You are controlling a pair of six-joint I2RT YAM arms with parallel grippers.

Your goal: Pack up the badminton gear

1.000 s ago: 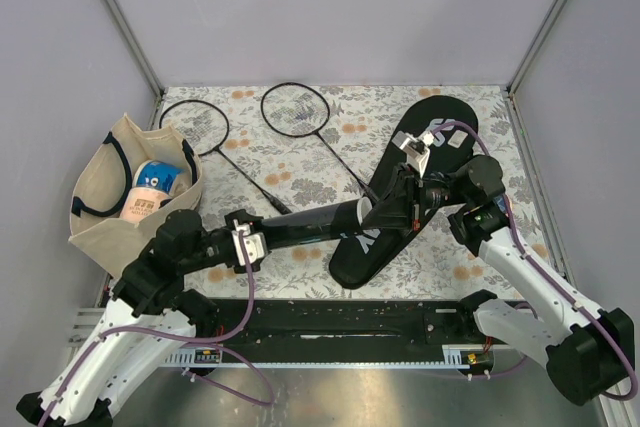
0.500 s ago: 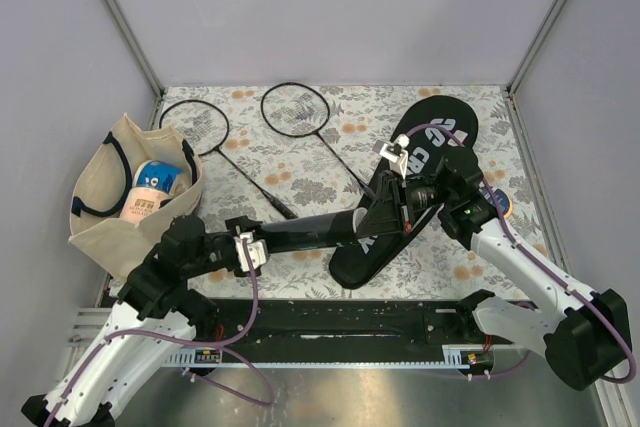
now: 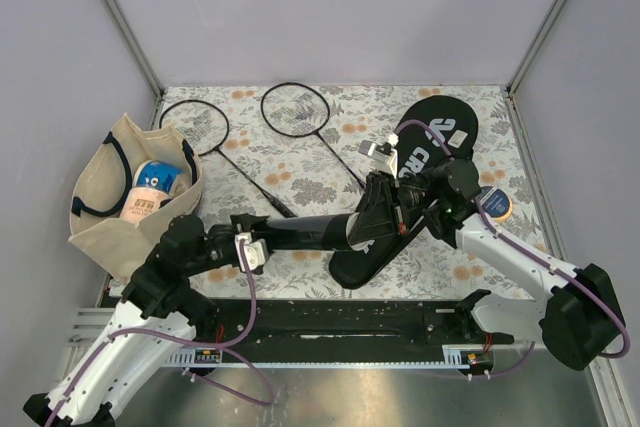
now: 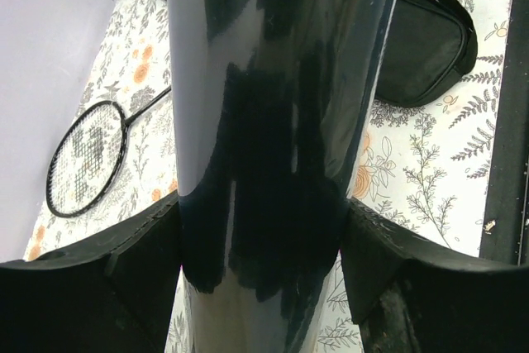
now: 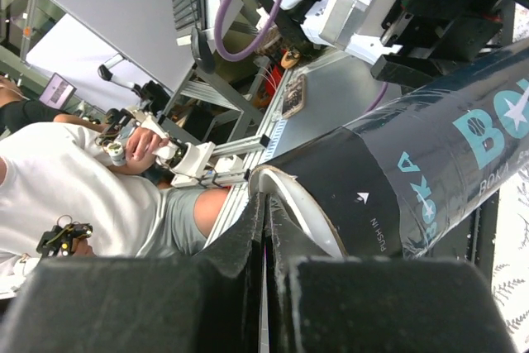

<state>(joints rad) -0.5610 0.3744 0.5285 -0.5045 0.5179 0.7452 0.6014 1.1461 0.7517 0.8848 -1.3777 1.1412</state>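
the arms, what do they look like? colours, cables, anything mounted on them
The left arm and right arm match: white lower links, black joints and black upper segments. A purple cable loops along each, and a small white camera block sits near each wrist. The left gripper and right gripper are black, with two blocky matte fingers.

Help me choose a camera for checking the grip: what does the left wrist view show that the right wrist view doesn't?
Only the left wrist view: a racquet lying on the floral table and one end of the black cover.
Only the right wrist view: the black tube with its white-rimmed end and teal lettering, the right hand shut close beside that rim, and a person in white past the table.
Both: the black tube, clamped by the left hand.
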